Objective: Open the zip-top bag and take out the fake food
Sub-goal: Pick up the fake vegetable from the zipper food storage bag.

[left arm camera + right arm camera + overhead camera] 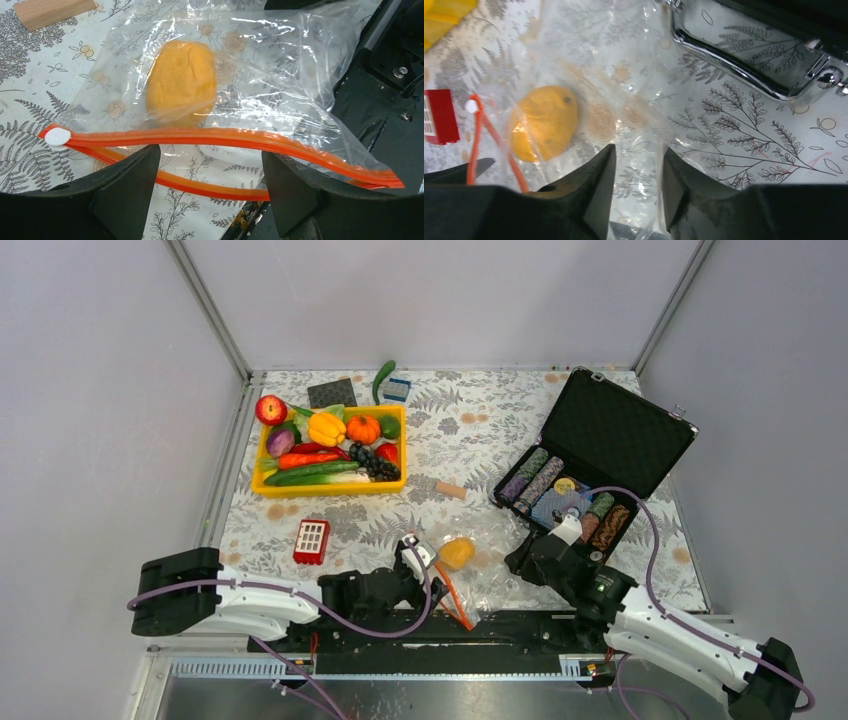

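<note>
Before left end effector (pixel 207 165), zip-top bag (pixel 280 75), fruit (pixel 182 82) inside

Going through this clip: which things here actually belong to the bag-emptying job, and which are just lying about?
Job in hand:
- zip-top bag
- yellow-orange fruit inside it
- left gripper, open at the zip strip
- right gripper, over the bag's plastic

Lying about:
- filled yellow tray
- black case with chip rolls
- red block
- wooden block
</note>
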